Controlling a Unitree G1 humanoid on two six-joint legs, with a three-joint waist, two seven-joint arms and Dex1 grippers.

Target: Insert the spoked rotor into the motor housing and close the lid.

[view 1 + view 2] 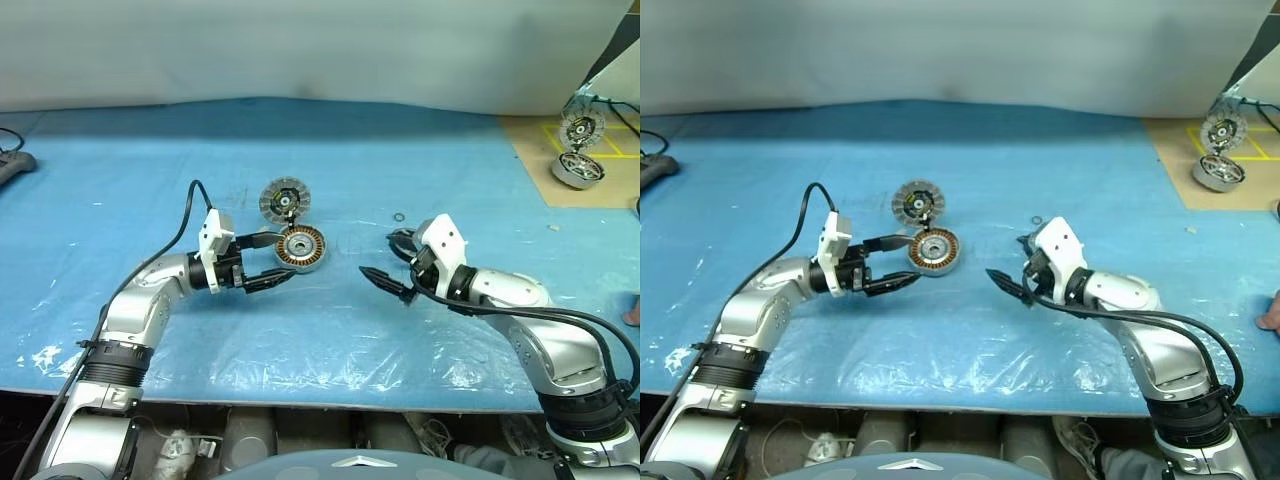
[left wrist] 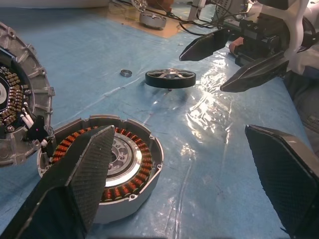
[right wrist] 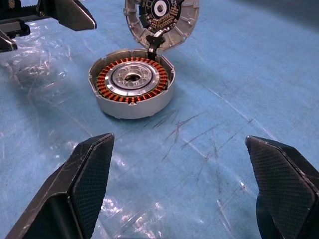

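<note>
The motor housing (image 1: 301,248) is a silver shell with copper windings, resting on the blue mat. Its lid (image 1: 285,199) stands tilted at the housing's far edge, with the ribbed inner face showing. My left gripper (image 1: 283,260) is open just left of the housing, one finger on either side of its near rim. My right gripper (image 1: 378,254) is open a short way right of the housing, pointing at it with nothing between the fingers. The spoked rotor (image 2: 170,78), a dark thin wheel, lies flat on the mat partly hidden by the right gripper's far finger.
A tiny metal washer (image 1: 398,215) lies on the mat beyond the right gripper. A spare housing (image 1: 578,170) and its ribbed disc (image 1: 582,128) sit on a brown board at the far right. A black object (image 1: 15,165) lies at the far left edge.
</note>
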